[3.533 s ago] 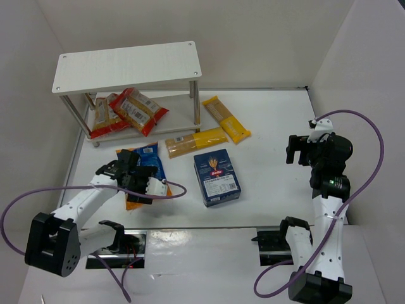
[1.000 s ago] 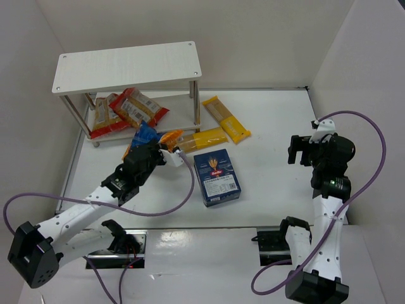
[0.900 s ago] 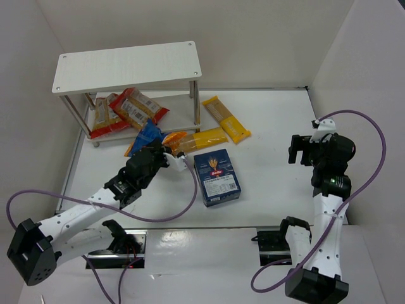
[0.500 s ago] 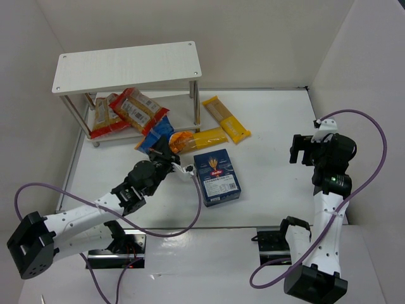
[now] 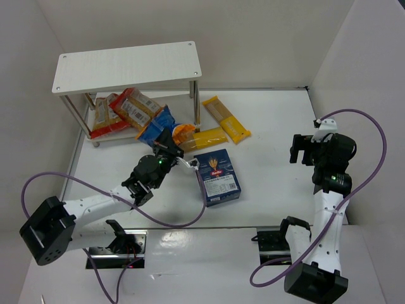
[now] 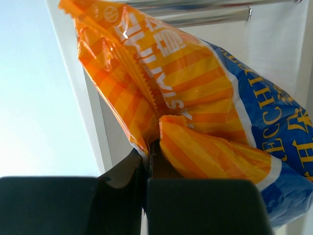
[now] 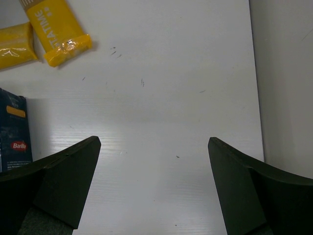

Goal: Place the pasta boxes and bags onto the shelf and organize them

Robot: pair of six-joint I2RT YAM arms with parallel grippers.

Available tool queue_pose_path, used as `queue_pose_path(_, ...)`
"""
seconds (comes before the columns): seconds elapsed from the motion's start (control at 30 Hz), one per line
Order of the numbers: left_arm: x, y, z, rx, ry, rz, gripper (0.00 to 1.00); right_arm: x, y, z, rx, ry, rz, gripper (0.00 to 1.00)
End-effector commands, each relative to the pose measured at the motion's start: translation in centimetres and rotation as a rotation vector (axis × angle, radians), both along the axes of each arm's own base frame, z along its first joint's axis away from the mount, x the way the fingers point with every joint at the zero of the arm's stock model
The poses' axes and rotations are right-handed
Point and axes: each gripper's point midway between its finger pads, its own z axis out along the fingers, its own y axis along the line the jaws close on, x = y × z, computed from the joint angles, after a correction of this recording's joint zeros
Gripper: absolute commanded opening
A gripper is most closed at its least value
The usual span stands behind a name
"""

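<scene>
My left gripper (image 5: 172,143) (image 6: 148,147) is shut on the orange end of the blue-and-orange bag (image 5: 163,125) (image 6: 195,93). It holds the bag lifted at the front edge of the shelf's (image 5: 126,66) lower board, by the right front leg. Two red-orange bags (image 5: 138,108) lie on that lower board. Two yellow packets (image 5: 226,118) (image 7: 56,29) lie on the table right of the shelf. The dark blue box (image 5: 217,177) (image 7: 12,132) lies flat near the left arm. My right gripper (image 5: 301,148) (image 7: 154,142) hangs open above bare table at the right.
The shelf's top board carries nothing. Its silver front leg (image 5: 196,101) (image 6: 210,17) stands right beside the held bag. White walls close the table in at the left, back and right. Purple cables loop from both arms.
My left arm has carried the bag from the table forward and to the right, up to the shelf's lower tier. The right arm has stayed put.
</scene>
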Motion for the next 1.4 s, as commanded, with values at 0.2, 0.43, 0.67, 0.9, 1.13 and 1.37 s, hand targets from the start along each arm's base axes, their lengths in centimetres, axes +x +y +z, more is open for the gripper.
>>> queue_pose_path(0.2,0.9,2.2,11.5,-0.076,-0.384,0.025,0.0,0.6,-1.0,0.6,-0.018,-0.03,-0.022,0.99)
queue_pose_path(0.43,2.6,2.3,12.3,0.023,-0.445,0.031,0.0,0.7,-1.5,0.5,-0.01,-0.021,-0.032,0.99)
queue_pose_path(0.67,4.9,1.6,11.8,0.105,-0.474,0.0,0.0,0.5,-1.8,0.8,-0.015,-0.032,-0.033,0.99)
queue_pose_path(0.9,6.9,1.0,11.4,0.178,-0.51,-0.065,0.0,0.1,-2.3,0.8,-0.022,-0.033,-0.048,0.99)
queue_pose_path(1.13,8.7,1.2,10.7,0.284,-0.551,-0.116,0.0,0.0,-2.7,0.9,-0.018,-0.035,-0.061,0.99)
queue_pose_path(1.37,9.3,1.1,9.0,0.383,-0.575,-0.218,0.0,-0.2,-2.7,1.2,-0.021,-0.05,-0.05,0.99)
